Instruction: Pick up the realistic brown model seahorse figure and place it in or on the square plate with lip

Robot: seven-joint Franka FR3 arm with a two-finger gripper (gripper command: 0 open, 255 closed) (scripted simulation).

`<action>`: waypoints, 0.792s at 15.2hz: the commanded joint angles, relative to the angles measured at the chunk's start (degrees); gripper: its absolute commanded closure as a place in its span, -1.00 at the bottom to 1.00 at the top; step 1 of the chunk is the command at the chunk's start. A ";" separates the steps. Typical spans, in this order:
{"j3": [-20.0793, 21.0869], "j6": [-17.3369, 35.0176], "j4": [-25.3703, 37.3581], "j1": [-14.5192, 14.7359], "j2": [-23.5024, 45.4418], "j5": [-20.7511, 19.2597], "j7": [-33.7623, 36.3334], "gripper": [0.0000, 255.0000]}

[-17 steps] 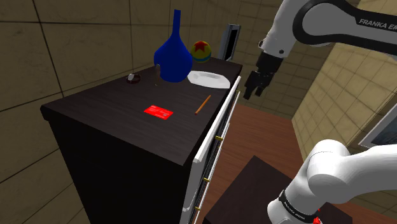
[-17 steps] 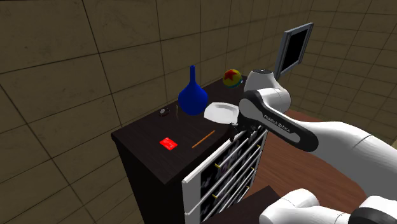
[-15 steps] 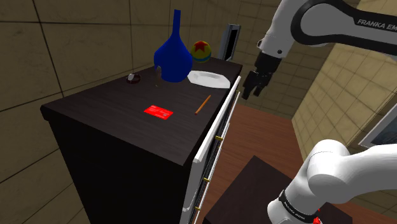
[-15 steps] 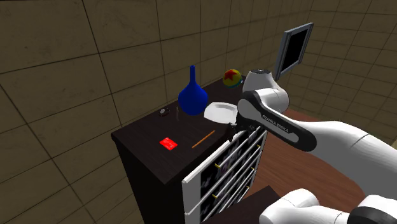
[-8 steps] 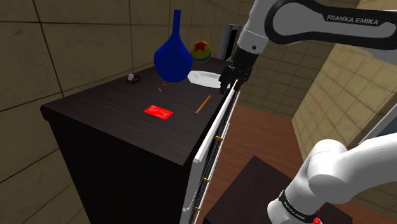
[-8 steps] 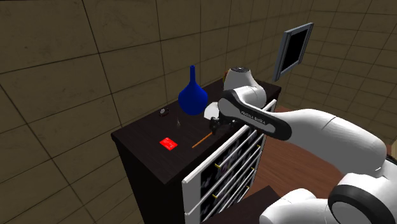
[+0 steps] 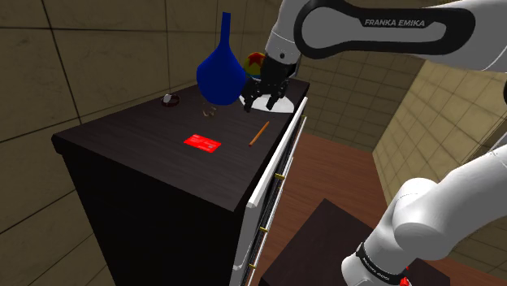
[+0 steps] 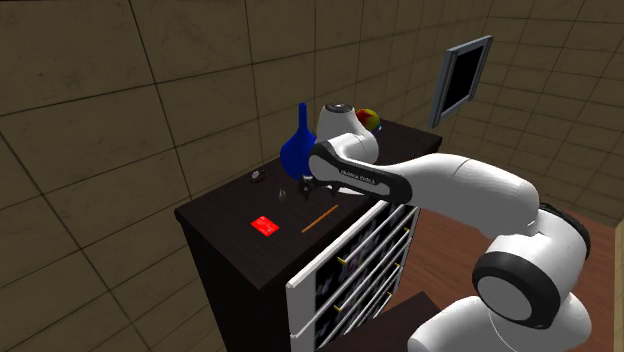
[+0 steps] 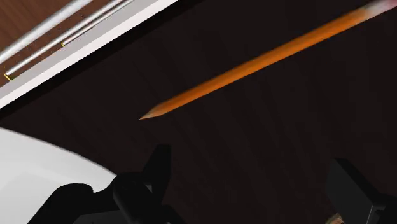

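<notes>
Swung in from beyond the drawer fronts, the white Franka arm [image 7: 370, 28] now holds its pincer [image 7: 264, 99] over the tabletop [image 7: 138, 134] of the dark chest of drawers [image 7: 154, 219]; a second ago it hung out past the edge. Its two black fingers [image 9: 157, 167] are released, standing well apart with nothing but bare dark surface between them. The tall blue vase [image 7: 221, 75] stands just beside the pincer, on the shoulder view's left of it. The white square plate with lip [image 9: 38, 159] lies beneath and just behind the pincer, close by one finger. A coloured ball [image 8: 370, 116] sits beyond the pincer, toward the wall. An orange pencil [image 9: 254, 63] lies just ahead of the fingertips, apart from them. A red card [image 7: 202, 142] lies farther off, past the pencil. The brown seahorse figure [image 7: 210, 110], upright against the vase a second ago, now shows as a low brownish shape near the vase's foot, on the open tabletop in front of the vase and untouched.
</notes>
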 commanded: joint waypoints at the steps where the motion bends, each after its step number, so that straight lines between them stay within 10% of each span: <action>1: 1.38 1.28 3.46 -0.16 3.60 -1.14 2.20 -1.00; 12: 7.33 2.80 28.30 1.34 26.07 -12.98 15.36 -1.00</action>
